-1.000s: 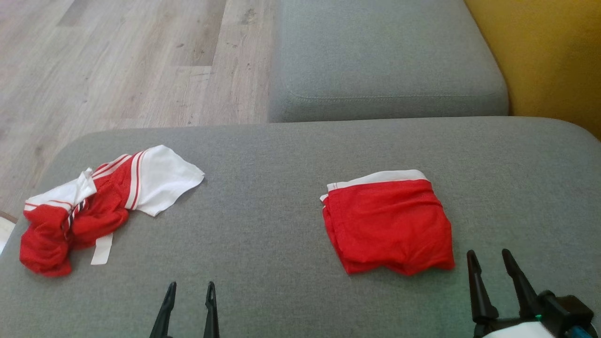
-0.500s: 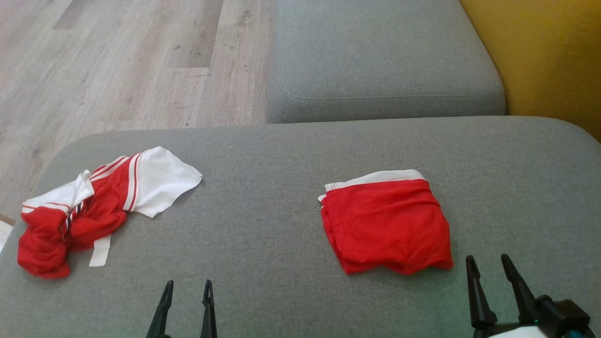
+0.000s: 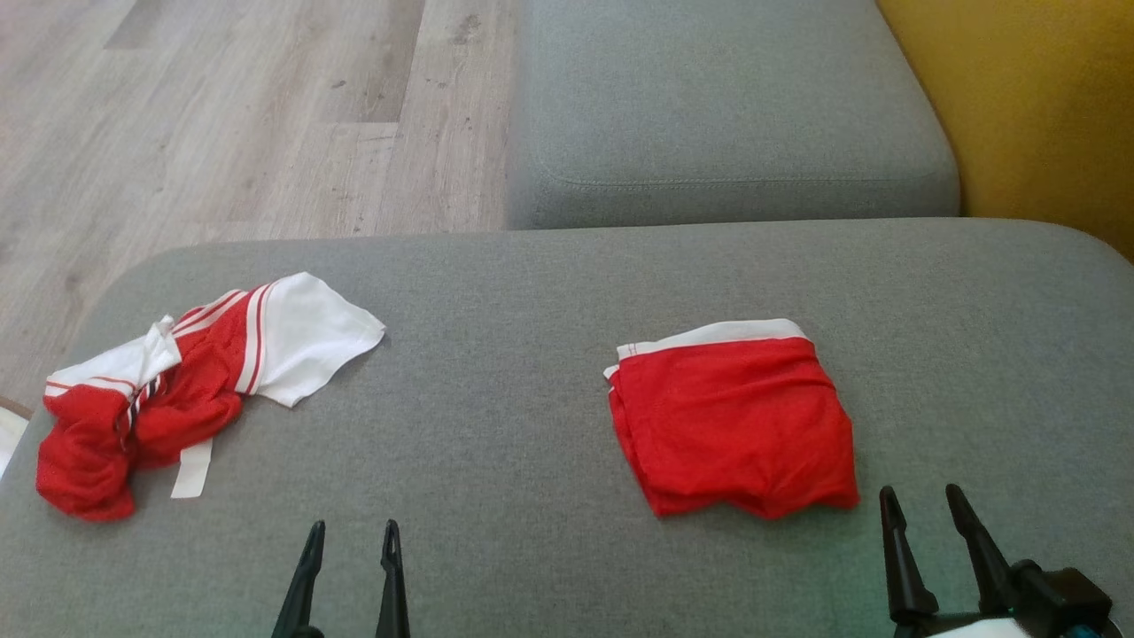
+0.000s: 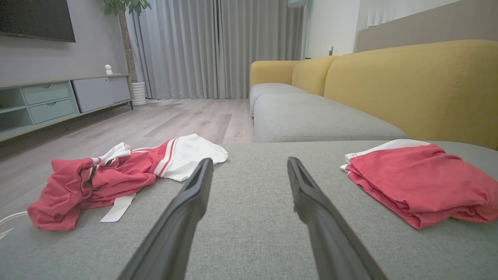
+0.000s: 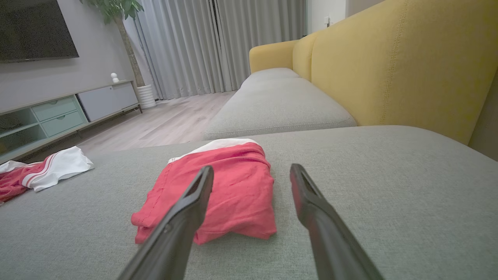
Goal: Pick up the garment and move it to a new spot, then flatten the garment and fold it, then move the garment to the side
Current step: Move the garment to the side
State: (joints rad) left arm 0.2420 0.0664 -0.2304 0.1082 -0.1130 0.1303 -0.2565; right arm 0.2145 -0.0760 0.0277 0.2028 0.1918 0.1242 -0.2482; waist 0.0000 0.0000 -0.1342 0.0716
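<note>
A crumpled red and white garment [image 3: 168, 390] lies at the left end of the grey sofa cushion [image 3: 496, 354], also in the left wrist view [image 4: 116, 175] and at the left edge of the right wrist view [image 5: 42, 171]. A folded red garment with a white band [image 3: 731, 421] rests right of centre [image 4: 420, 179] [image 5: 221, 186]. My left gripper [image 3: 352, 532] [image 4: 249, 165] is open above bare cushion, between the two garments. My right gripper [image 3: 921, 501] [image 5: 251, 173] is open, just short of the folded garment's near right corner. Neither holds anything.
A second grey seat cushion [image 3: 726, 106] lies beyond, with the yellow backrest [image 3: 1036, 106] on the right. Wooden floor [image 3: 221, 115] runs left of the sofa. A TV cabinet [image 4: 58, 101] and curtains [image 4: 218, 46] stand across the room. Bare cushion stretches between the garments.
The head camera wobbled slightly, shifting the whole picture. The left gripper sits a little higher and the right a little lower in view than a second ago. The garments have not moved.
</note>
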